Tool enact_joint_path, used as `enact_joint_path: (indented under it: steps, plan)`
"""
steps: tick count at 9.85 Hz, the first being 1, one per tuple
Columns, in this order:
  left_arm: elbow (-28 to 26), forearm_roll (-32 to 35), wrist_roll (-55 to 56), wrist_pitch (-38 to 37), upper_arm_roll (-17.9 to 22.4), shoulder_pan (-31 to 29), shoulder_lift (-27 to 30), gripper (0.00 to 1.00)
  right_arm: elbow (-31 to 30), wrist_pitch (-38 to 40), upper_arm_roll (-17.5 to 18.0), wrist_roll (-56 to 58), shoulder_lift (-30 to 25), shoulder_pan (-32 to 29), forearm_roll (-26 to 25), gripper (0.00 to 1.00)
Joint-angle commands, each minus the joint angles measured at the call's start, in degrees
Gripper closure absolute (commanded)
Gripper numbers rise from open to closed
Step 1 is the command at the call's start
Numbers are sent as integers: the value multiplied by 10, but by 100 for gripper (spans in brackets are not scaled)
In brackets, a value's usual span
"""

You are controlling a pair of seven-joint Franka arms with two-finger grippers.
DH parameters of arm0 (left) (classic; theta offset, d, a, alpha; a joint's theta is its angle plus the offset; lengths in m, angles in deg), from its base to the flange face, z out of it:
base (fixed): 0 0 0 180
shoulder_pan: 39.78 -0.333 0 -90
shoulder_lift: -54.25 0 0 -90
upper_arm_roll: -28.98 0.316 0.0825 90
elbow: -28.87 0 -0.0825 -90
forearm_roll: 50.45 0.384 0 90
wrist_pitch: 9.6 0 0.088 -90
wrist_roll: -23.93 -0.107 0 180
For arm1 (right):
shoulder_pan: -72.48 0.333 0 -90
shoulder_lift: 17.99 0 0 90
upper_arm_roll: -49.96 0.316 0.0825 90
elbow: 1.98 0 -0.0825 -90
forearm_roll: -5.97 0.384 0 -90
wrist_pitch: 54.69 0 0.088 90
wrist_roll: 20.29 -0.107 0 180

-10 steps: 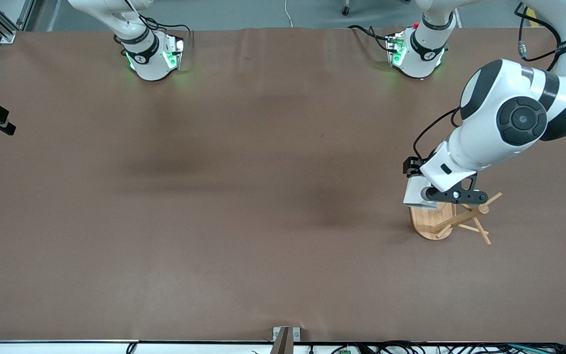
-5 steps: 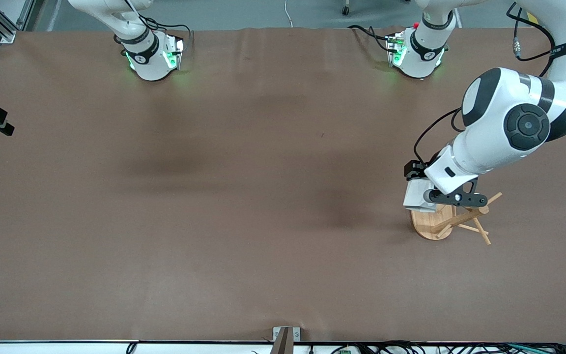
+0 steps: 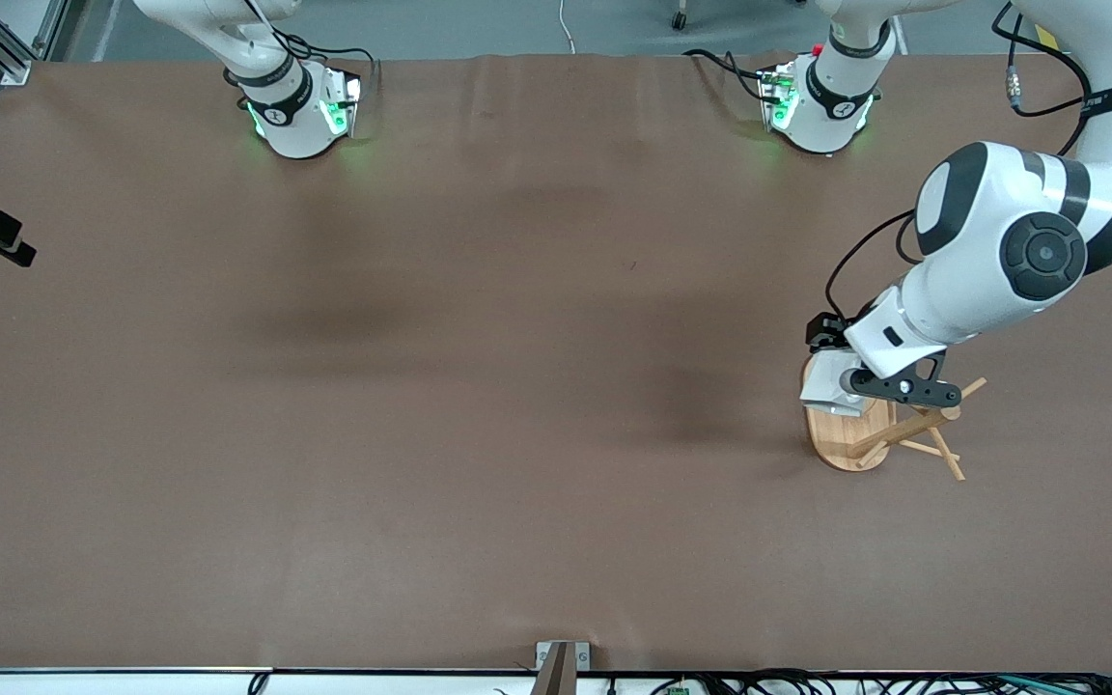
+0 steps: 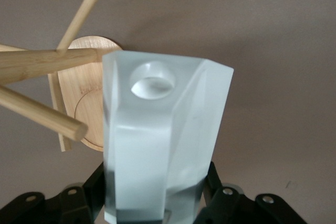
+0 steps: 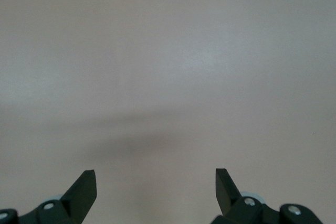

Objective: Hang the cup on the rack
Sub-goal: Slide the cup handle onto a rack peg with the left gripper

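Note:
My left gripper (image 3: 863, 384) is shut on the white faceted cup (image 3: 826, 388) and holds it over the rack's oval base (image 3: 841, 442), close beside the post and pegs (image 3: 913, 425). In the left wrist view the cup (image 4: 157, 145) fills the middle between the black fingers (image 4: 216, 184). Its handle hole (image 4: 152, 82) faces the wrist camera. The bamboo base (image 4: 86, 103) and two pegs (image 4: 42, 116) lie just beside the cup, and no peg is in the hole. My right gripper (image 5: 156, 182) is open and empty over bare table; the right arm waits.
The rack stands near the left arm's end of the brown table (image 3: 479, 386). Both arm bases (image 3: 300, 116) stand along the edge farthest from the front camera. A small metal bracket (image 3: 561, 656) sits at the nearest edge.
My left gripper has moved a little toward the rack's post with the cup, and the arm's elbow has shifted with it. The rack has not moved.

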Motion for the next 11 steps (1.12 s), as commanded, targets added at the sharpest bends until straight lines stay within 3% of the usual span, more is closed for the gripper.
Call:
enact_joint_path:
  steps: [1, 4, 7, 11]
  plan:
    - [-34, -9, -26, 15, 19, 7, 13, 81, -3, -3, 6, -9, -11, -3, -8, 0]
    - [-33, -9, -33, 19, 23, 8, 11, 81, 8, 0, 7, -11, -10, -3, -7, 0]
    - [-33, -9, -42, 26, 31, 7, 7, 81, 3, 8, 48, -11, -11, -38, -7, 0]
    - [-34, -9, -55, 38, 32, 6, 2, 81, -1, 17, 50, -7, -12, -43, -8, 0]
